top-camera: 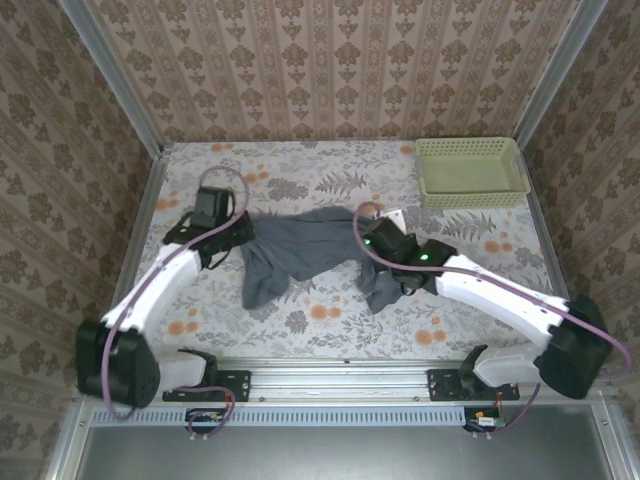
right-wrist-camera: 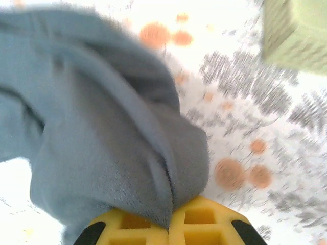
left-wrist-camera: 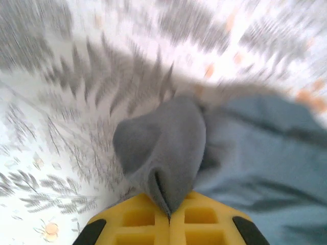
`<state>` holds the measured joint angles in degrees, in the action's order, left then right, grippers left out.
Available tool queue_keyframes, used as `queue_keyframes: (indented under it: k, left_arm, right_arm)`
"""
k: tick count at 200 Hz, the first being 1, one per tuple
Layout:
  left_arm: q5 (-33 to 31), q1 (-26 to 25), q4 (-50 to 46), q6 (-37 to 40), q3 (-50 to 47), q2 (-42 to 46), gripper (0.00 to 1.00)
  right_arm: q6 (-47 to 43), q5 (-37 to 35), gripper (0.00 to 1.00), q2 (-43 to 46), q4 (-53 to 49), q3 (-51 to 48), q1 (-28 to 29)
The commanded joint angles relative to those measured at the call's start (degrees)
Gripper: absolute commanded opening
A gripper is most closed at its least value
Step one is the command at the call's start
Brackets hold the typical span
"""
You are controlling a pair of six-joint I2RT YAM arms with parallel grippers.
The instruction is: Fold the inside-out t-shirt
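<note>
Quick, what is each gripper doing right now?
Left gripper: closed, pinching a fold of the t-shirt.
Right gripper: closed, clamped on another bunch of the t-shirt.

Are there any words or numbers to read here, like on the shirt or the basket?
None readable. The t-shirt is plain, the basket has no label, the table shows only flowers. A white patch at the shirt's edge, which may or may not be a tag, is too small to read.

The t-shirt [top-camera: 310, 252] is seen as soft, matt cloth (faintly fuzzy up close). The basket [top-camera: 472, 198] at one o'clock is moulded in perforated, matt plastic.
</note>
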<state>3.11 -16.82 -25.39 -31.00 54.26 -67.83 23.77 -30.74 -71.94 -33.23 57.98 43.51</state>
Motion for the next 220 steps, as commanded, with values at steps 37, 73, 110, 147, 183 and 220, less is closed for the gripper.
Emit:
queue_keyframes:
  k: [37,73,110,147,183,220]
  left_arm:
    - [-11.0,1.1,-2.3,0.4,-1.5,19.9,0.0]
    - [-6.5,2.8,-6.0,0.1,-1.1,10.7,0.0]
    - [-0.8,5.3,-10.3,1.6,1.8,-0.5,0.0]
    - [-0.5,6.6,-8.5,1.4,0.1,-0.5,0.0]
    - [-0.9,7.0,-7.2,0.4,-1.3,0.1,0.0]
    - [-1.0,7.2,-6.4,-0.3,-1.9,0.7,0.0]
  right_arm:
    - [-7.5,1.0,0.02,9.4,-1.9,4.5,-6.6]
    - [-2.6,12.4,0.25,0.4,1.5,2.3,-11.4]
    - [-1.6,10.5,0.61,-9.3,-4.4,5.1,-12.3]
    - [0.5,16.6,0.7,-2.3,-2.0,-2.0,-11.1]
    - [8.2,19.2,0.7,1.1,-0.9,-10.7,-8.0]
    - [16.1,18.0,0.61,0.5,1.2,-17.9,-7.8]
